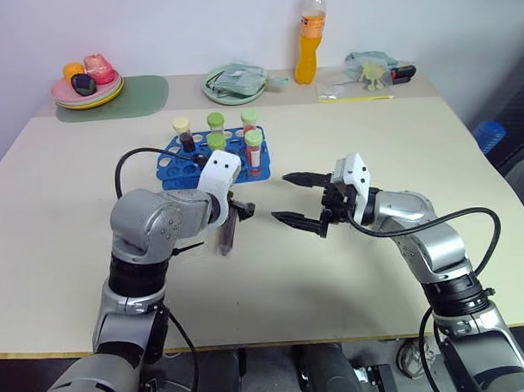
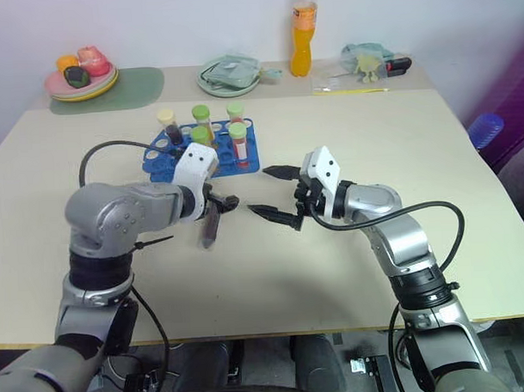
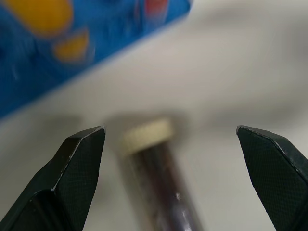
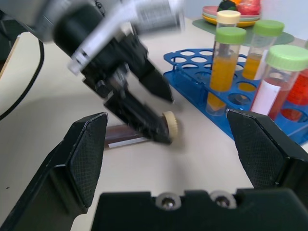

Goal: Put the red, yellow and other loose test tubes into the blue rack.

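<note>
The blue rack [image 1: 170, 162] stands on the table's far middle with several capped tubes upright in it: yellow liquid under green caps, a red one with a white label [image 4: 276, 84], and a dark one with a cream cap. A loose dark brown test tube [image 4: 120, 140] with a cream cap [image 3: 147, 135] lies on the table just in front of the rack. My left gripper [image 1: 239, 207] hangs open right over it, a finger on each side, not gripping. My right gripper [image 1: 301, 201] is open and empty, pointing left towards the left gripper, a short way to its right.
Along the far edge sit a stack of plates with toy food [image 1: 87, 82] on a green mat, a green plate holding a cloth [image 1: 232, 83], an orange drink bottle [image 1: 308, 39] and a small yellow figure [image 1: 371, 72]. A blue object [image 1: 490, 135] sits beyond the table's right edge.
</note>
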Motion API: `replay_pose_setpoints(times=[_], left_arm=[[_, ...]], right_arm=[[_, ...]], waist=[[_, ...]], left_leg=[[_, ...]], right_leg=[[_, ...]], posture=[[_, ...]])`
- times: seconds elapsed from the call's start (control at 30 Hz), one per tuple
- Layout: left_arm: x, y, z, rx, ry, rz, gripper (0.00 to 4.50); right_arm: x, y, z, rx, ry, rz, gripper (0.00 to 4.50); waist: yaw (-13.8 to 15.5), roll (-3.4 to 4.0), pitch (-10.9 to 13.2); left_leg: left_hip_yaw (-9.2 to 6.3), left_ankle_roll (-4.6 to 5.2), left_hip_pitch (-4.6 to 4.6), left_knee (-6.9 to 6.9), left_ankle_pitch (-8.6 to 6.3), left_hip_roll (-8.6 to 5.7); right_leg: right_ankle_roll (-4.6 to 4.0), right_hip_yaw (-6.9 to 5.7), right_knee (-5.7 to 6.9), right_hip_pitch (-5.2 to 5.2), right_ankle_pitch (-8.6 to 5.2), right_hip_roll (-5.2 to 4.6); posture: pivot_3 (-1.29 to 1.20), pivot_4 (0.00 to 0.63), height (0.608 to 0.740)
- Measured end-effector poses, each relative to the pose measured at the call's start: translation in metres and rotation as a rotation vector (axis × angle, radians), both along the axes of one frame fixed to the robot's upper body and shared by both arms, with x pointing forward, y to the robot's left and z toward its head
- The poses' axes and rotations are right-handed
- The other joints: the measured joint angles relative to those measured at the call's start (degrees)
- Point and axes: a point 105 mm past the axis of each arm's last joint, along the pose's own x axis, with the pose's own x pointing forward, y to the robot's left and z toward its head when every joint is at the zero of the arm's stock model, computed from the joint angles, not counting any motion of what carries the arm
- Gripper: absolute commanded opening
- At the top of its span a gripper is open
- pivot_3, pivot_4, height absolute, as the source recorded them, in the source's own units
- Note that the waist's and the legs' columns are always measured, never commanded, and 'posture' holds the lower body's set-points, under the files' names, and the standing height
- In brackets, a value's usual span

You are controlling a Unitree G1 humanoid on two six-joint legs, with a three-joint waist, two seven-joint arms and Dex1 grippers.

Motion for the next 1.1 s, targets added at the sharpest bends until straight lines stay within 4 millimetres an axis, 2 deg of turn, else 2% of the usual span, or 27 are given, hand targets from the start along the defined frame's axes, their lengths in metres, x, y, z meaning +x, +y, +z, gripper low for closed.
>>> replay_pose_setpoints(times=[0.1, 0.27, 0.53, 0.63, 0.73, 0.83, 1.0, 1.1], left_arm=[[0.005, 0.003, 0.001, 0.039, 0.024, 0.021, 4.48], [0.001, 0.001, -0.013, 0.030, 0.176, 0.011, 4.48], [-0.009, 0.000, -0.008, 0.060, 0.284, -0.026, 4.48], [-0.011, 0.006, -0.008, 0.093, 0.302, -0.007, 3.61], [-0.015, 0.010, -0.011, 0.098, 0.331, 0.021, 2.08], [-0.016, 0.012, -0.012, 0.092, 0.344, 0.067, 0.80], [-0.015, 0.014, -0.010, 0.112, 0.306, 0.106, 0.78], [-0.014, 0.022, 0.004, 0.125, 0.217, 0.131, 0.78]], right_arm=[[0.000, 0.001, -0.001, -0.007, -0.001, 0.003, 4.38], [-0.004, 0.000, -0.006, -0.005, 0.010, -0.006, 4.38], [-0.007, -0.001, -0.009, 0.000, 0.015, -0.021, 4.38], [-0.007, 0.000, -0.009, 0.002, 0.014, -0.019, 4.38], [-0.006, 0.001, -0.008, -0.001, 0.009, -0.019, 4.38], [-0.006, 0.002, -0.007, 0.000, 0.003, -0.018, 4.38], [-0.006, 0.002, -0.007, 0.003, 0.002, -0.019, 4.38], [-0.005, 0.002, -0.007, 0.003, 0.000, -0.023, 4.38]], waist=[[0.3, 0.00, 0.0], [0.2, -0.01, 0.0], [0.2, -0.01, 0.0], [0.2, -0.01, 0.0], [0.2, -0.01, 0.0], [0.2, -0.01, 0.0], [0.3, -0.01, 0.0], [0.2, -0.01, 0.0]], left_leg=[[0.00, 0.00, 0.00, 0.00, 0.00, -0.12], [0.00, 0.00, -0.01, 0.00, -0.01, -0.16], [0.00, -0.01, -0.03, 0.00, 0.00, -0.18], [0.00, -0.02, -0.02, 0.00, 0.00, -0.19], [0.00, -0.04, -0.02, 0.00, 0.01, -0.18], [0.00, -0.07, -0.03, 0.00, 0.03, -0.19], [0.01, -0.18, -0.04, 0.00, 0.09, -0.24], [0.02, -0.28, -0.05, -0.02, 0.15, -0.22]], right_leg=[[0.01, -0.01, 0.00, 0.03, 0.00, -0.17], [0.01, -0.01, 0.00, -0.02, 0.01, -0.39], [0.02, -0.01, 0.01, -0.04, 0.01, -0.39], [0.01, -0.01, 0.01, -0.05, 0.01, -0.39], [0.01, 0.01, 0.01, -0.05, 0.01, -0.41], [0.01, 0.03, 0.00, -0.04, 0.01, -0.42], [0.01, 0.01, -0.02, -0.03, 0.00, -0.40], [0.01, 0.02, -0.03, -0.06, 0.00, -0.38]], posture=[[0.00, 0.150, 0.729], [0.00, 0.150, 0.729], [0.00, 0.150, 0.729], [0.00, 0.150, 0.729], [0.00, 0.150, 0.729], [0.00, 0.150, 0.729], [0.00, 0.150, 0.729], [0.00, 0.150, 0.729]])
